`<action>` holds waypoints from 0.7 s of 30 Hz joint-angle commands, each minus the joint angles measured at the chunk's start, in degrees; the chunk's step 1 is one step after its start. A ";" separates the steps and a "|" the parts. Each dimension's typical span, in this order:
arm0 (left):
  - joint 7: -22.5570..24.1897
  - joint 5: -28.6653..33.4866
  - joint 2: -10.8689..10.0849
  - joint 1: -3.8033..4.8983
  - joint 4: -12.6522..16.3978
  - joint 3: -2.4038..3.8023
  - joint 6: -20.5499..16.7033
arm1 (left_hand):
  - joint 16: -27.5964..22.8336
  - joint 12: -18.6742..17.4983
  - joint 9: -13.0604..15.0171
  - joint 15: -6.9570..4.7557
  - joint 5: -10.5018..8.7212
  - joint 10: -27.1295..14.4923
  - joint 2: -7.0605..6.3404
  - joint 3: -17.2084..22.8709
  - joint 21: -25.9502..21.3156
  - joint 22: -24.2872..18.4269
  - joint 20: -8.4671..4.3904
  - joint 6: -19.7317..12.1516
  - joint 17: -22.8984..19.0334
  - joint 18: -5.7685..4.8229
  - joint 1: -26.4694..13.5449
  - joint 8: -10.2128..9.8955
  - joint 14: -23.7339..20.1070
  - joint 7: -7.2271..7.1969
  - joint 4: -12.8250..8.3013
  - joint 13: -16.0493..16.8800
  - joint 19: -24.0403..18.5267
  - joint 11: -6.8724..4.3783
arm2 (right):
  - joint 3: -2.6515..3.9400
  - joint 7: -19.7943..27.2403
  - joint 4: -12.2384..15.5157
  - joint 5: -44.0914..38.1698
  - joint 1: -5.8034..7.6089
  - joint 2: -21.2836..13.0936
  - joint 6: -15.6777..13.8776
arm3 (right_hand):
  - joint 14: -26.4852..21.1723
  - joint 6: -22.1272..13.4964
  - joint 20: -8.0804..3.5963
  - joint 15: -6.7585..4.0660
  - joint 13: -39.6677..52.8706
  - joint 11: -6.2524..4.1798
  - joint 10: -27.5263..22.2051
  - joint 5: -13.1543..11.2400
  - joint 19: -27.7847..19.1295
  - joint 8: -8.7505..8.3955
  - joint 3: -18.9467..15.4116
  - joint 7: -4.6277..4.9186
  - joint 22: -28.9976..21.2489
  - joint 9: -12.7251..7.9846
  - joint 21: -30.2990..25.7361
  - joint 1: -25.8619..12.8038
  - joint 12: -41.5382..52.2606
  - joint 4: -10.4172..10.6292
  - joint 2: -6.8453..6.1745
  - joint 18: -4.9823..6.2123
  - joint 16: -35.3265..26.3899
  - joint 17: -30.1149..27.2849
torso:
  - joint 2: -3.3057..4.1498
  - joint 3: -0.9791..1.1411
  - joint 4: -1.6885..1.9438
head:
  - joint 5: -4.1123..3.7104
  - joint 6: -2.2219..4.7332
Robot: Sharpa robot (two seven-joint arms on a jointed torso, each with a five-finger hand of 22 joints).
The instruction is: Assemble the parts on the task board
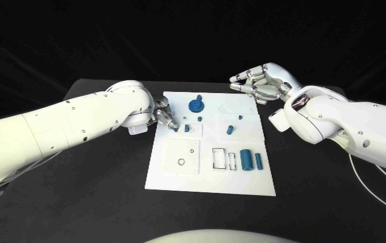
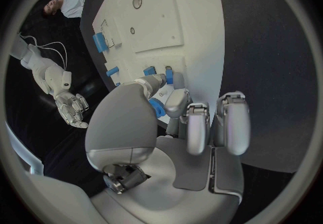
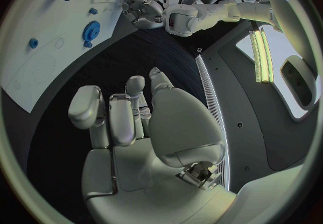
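One blue part (image 2: 156,107) is pinched by the left hand (image 2: 176,121); right hand (image 1: 259,85) curled, empty.

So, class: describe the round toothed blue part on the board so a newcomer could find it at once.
Start at the white task board in the middle of the black table. Go to its far end, between the left hand and right hand. There sits the blue gear: the widest, roundest blue piece, unlike the small pegs nearby and the cylinders lying flat at the near end.
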 commanded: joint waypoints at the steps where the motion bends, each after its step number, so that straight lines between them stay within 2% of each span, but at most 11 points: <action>1: -0.84 -1.17 0.03 -0.10 -0.02 -0.09 2.62 | 0.14 0.37 0.08 -0.33 0.22 0.53 0.59 7.88 0.18 10.65 -0.23 0.19 15.08 -0.21 0.07 0.39 6.12 -0.26 -8.33 0.07 3.40 0.06 | 0.00 0.22 0.10 -0.19 -0.04 0.03 0.83 | 1.41 -0.17 -0.12 0.21 0.05 0.02 0.06 0.27 -0.36 0.12 -0.04 0.24 -0.03 0.00 -0.35 0.02 0.20 0.16 0.68 0.31 -0.25 0.05 | -0.04 0.00 0.00 | 0.03 -0.24; 11: -0.94 -1.96 0.51 -0.33 -0.35 -0.21 2.09 | 0.14 0.40 0.08 -0.34 0.24 0.56 0.59 7.89 0.16 10.64 -0.24 0.22 15.08 -0.21 0.05 0.38 6.12 -0.26 -8.36 0.11 3.39 0.06 | 0.00 0.25 0.13 -0.21 -0.06 0.02 0.83 | 1.41 -0.17 -0.12 0.21 0.05 0.02 0.06 0.27 -0.36 0.12 -0.04 0.24 -0.03 0.00 -0.35 0.02 0.20 0.16 0.68 0.31 -0.25 0.05 | 0.01 0.01 -0.07 | -0.01 -0.15; 14: -0.76 -2.11 0.68 -0.40 -0.39 -0.25 1.93 | 0.14 0.40 0.08 -0.34 0.25 0.56 0.59 7.90 0.16 10.64 -0.24 0.23 15.08 -0.21 0.04 0.38 6.12 -0.26 -8.36 0.11 3.39 0.06 | 0.00 0.25 0.13 -0.21 -0.06 0.02 0.84 | 1.41 -0.17 -0.12 0.21 0.05 0.02 0.06 0.27 -0.36 0.12 -0.04 0.24 -0.03 0.00 -0.35 0.02 0.20 0.16 0.68 0.31 -0.25 0.05 | -0.02 0.06 -0.05 | -0.09 -0.33; 20: -0.81 -1.91 0.97 -0.44 -0.48 -0.27 2.59 | 0.14 0.40 0.07 -0.34 0.27 0.58 0.61 7.91 0.14 10.62 -0.24 0.26 15.08 -0.20 -0.01 0.38 6.12 -0.27 -8.36 0.10 3.38 0.06 | 0.00 0.26 0.12 -0.21 -0.07 0.03 0.84 | 1.41 -0.17 -0.12 0.21 0.05 0.02 0.06 0.27 -0.36 0.12 -0.04 0.24 -0.03 0.00 -0.35 0.02 0.20 0.16 0.68 0.31 -0.25 0.05 | -0.02 0.08 -0.07 | -0.09 -0.23; 21: -0.87 -1.76 1.02 -0.44 -0.51 -0.27 2.81 | 0.14 0.49 0.07 -0.33 0.29 0.64 0.64 7.92 0.14 10.62 -0.24 0.31 15.08 -0.20 -0.06 0.38 6.12 -0.26 -8.35 0.21 3.37 0.05 | 0.00 0.26 0.12 -0.21 -0.07 0.04 0.84 | 1.41 -0.17 -0.12 0.21 0.05 0.02 0.06 0.27 -0.36 0.12 -0.04 0.24 -0.03 0.00 -0.35 0.02 0.20 0.16 0.68 0.31 -0.25 0.05 | -0.02 0.08 -0.08 | -0.15 -0.42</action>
